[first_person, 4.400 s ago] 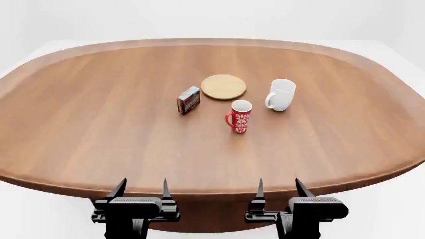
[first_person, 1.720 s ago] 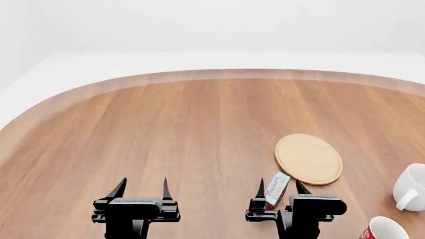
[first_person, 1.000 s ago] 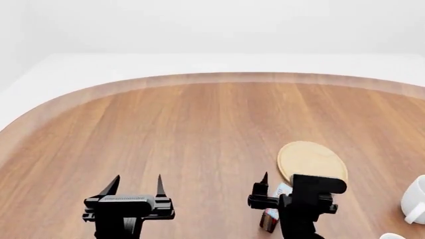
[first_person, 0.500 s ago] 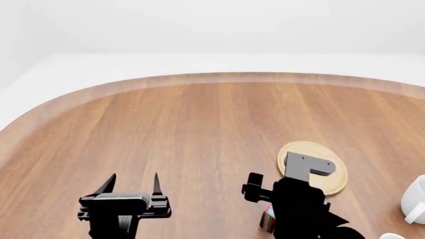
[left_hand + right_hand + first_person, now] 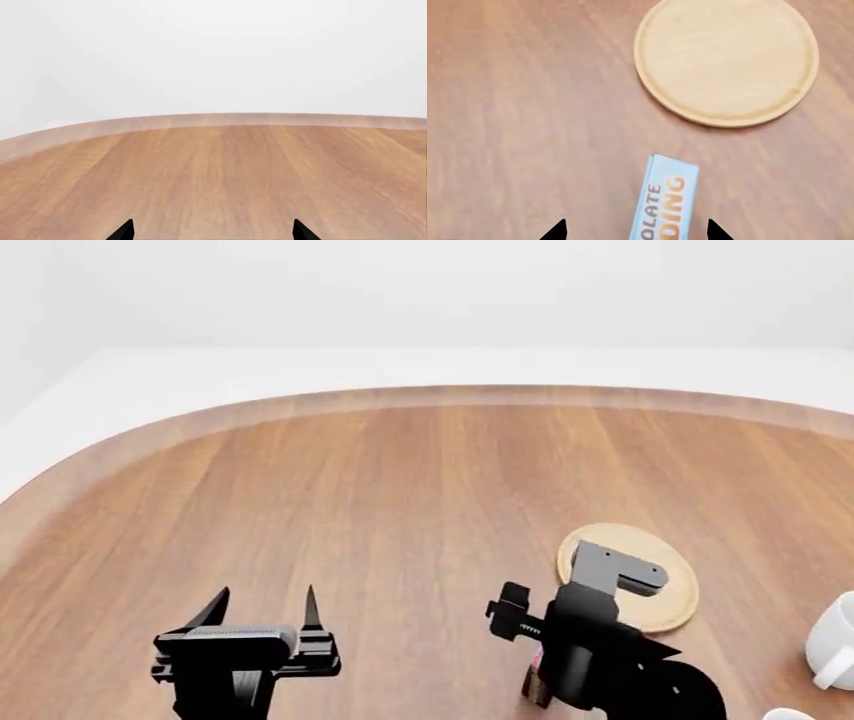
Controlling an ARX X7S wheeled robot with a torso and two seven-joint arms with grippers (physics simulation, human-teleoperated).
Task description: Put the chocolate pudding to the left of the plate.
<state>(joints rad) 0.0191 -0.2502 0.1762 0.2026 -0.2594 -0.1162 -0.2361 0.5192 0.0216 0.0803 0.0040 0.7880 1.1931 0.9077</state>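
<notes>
The chocolate pudding [image 5: 666,200] stands on its long edge on the table, its light blue-grey edge with orange print facing up. In the head view only a sliver of the box [image 5: 537,683] shows beside my right arm [image 5: 594,640]. The plate [image 5: 726,60], a tan wooden disc, lies just beyond the box; in the head view the plate [image 5: 671,592] is partly hidden by the arm. My right gripper [image 5: 635,231] points down, open, with the box between its fingertips and not touched. My left gripper [image 5: 264,595] is open and empty over bare wood, as in the left wrist view [image 5: 211,232].
The brown wooden table [image 5: 400,490] has a rounded far rim. A white mug [image 5: 838,640] stands at the right edge of the head view, right of the plate. A mug rim [image 5: 787,714] shows at the bottom right.
My right arm has tipped forward and down over the pudding, now covering most of it and part of the plate. My left gripper has drifted slightly left.
</notes>
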